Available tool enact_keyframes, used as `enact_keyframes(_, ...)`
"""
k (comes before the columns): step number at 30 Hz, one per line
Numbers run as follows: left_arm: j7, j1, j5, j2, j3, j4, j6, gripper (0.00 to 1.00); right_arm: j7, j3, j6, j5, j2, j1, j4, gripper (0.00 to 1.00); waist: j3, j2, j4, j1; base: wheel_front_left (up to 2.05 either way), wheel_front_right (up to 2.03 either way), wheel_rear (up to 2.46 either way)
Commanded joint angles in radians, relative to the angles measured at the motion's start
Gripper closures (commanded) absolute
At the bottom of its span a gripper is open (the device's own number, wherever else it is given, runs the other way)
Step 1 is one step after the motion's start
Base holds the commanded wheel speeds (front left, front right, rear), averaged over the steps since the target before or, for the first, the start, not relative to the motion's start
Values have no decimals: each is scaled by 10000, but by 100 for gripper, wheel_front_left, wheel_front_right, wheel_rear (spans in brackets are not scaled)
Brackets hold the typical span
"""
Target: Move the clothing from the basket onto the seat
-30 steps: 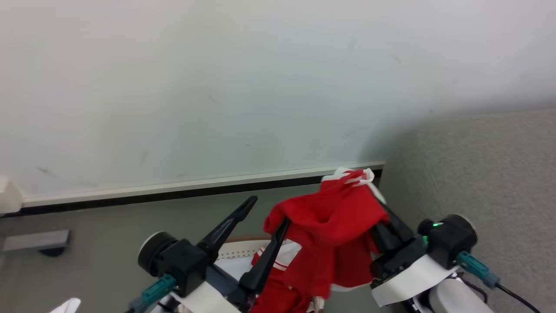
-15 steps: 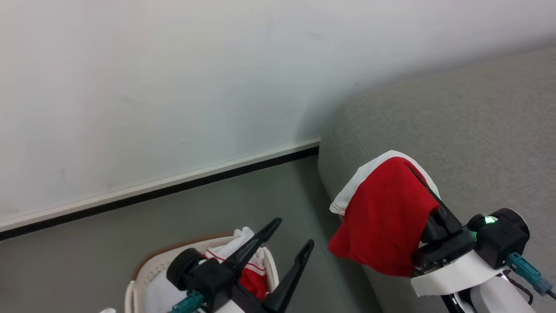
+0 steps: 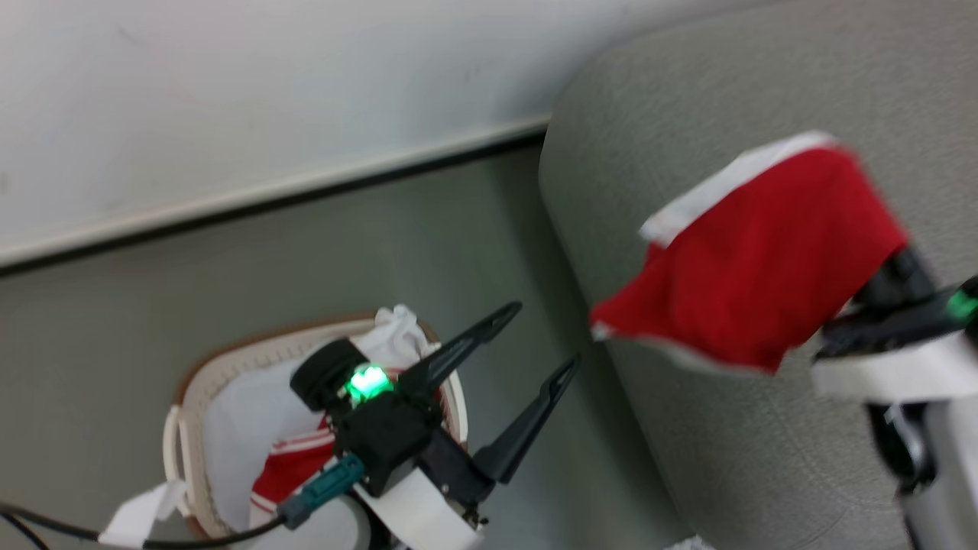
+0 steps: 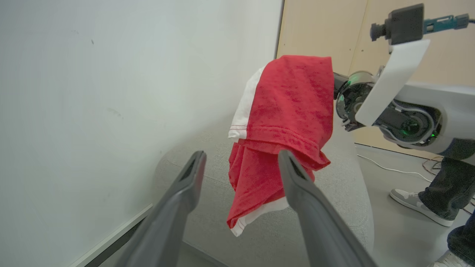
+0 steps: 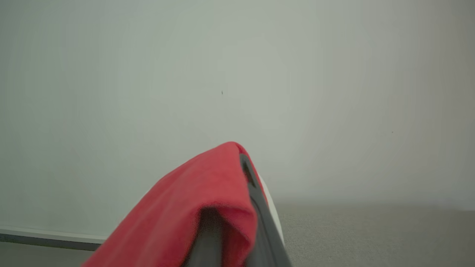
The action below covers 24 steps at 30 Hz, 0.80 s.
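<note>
The right fingers (image 5: pixel 256 200) are pinched shut on a red garment (image 3: pixel 764 260), which drapes over them and hangs in the air over the grey seat (image 3: pixel 688 99) on the right. The left fingers (image 3: pixel 474 340) stand wide and empty, reaching past the right rim of the basket (image 3: pixel 252 347), where more red clothing (image 3: pixel 294 470) lies.

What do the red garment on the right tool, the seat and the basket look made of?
Red garment: soft matte knit, probably jersey; it drapes in folds, with a stitched hem. Seat: grey woven upholstery, matte; grainy texture shows. Basket: cream moulded plastic, likely; rows of small holes, brown rim.
</note>
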Motion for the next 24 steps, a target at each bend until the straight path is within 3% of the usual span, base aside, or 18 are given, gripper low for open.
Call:
enact_keyframes(1,24,-367,166,129,35,-77,-108,0,58,-389,-21,-98,53,-577,50,100,1452,-1,502,-1,0,0,0)
enact_keyframes(8,-109,-1631,454,243,213,-237,-435,0,1026,-2715,-21,-836,-464,-3569,897,100,3350,-1,1240,-1,0,0,0)
enact_keyframes(15,-511,-2011,272,73,384,-108,-467,0,2005,-6282,-23,-2159,-984,-6367,1934,100,4337,-1,2054,-1,0,0,0)
enact_keyframes(19,-688,-1856,178,131,438,29,-480,0,2431,-8296,-23,-3528,-1264,-7143,2726,100,4628,-1,2396,-1,0,0,0)
enact_keyframes(24,-819,-1738,165,175,549,201,-453,0,2358,-9345,-21,-4823,-821,-7001,3660,100,4731,-1,2548,-1,0,0,0)
